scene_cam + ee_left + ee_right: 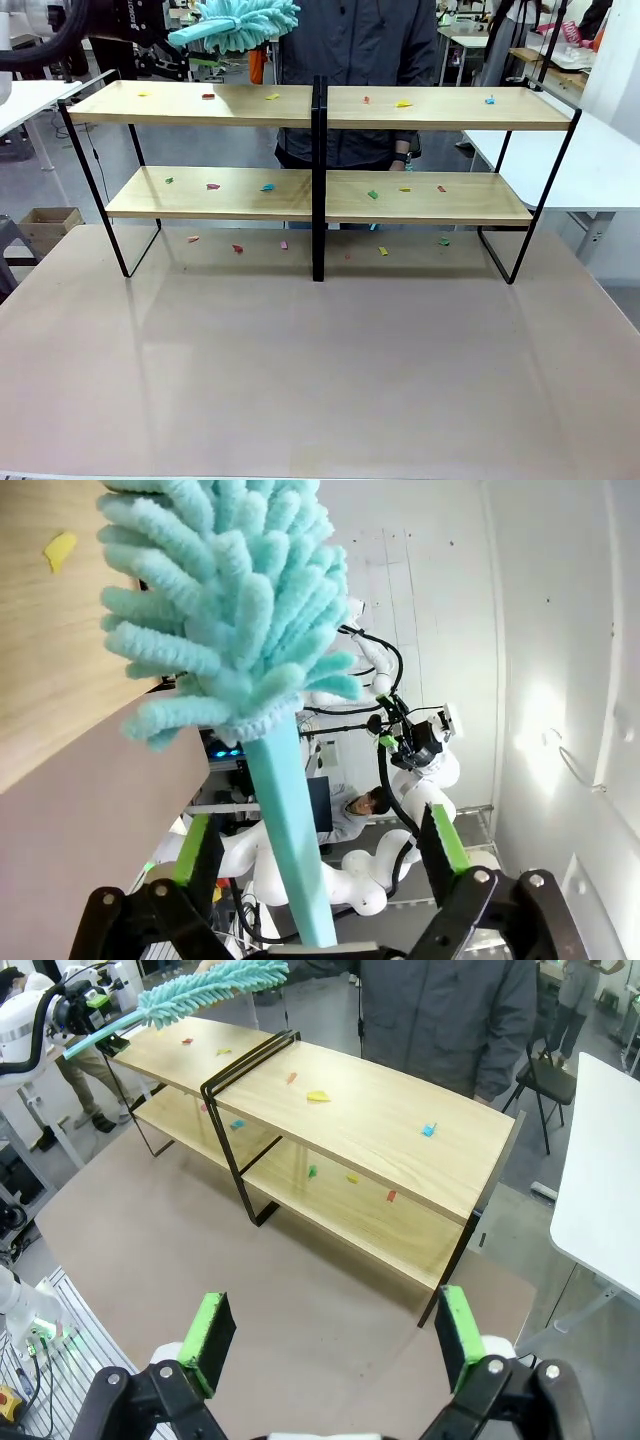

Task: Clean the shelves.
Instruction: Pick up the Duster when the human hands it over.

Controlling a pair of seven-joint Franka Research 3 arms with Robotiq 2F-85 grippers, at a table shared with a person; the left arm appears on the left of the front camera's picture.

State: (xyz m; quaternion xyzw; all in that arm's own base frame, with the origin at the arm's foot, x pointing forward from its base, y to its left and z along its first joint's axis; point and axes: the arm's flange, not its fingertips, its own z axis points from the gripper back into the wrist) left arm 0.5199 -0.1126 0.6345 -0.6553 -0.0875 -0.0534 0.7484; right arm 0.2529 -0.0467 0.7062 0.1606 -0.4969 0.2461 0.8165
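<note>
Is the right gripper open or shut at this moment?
Open. In the right wrist view the right gripper has its green pads far apart, nothing between them; the table shows through the gap.

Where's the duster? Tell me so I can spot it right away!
Find the wide wooden shelves on the table and look above the left half of the top board. The duster hovers there, its stick between the left gripper's fingers. It's big, fluffy and turquoise, while the other coloured bits are tiny flat scraps.
</note>
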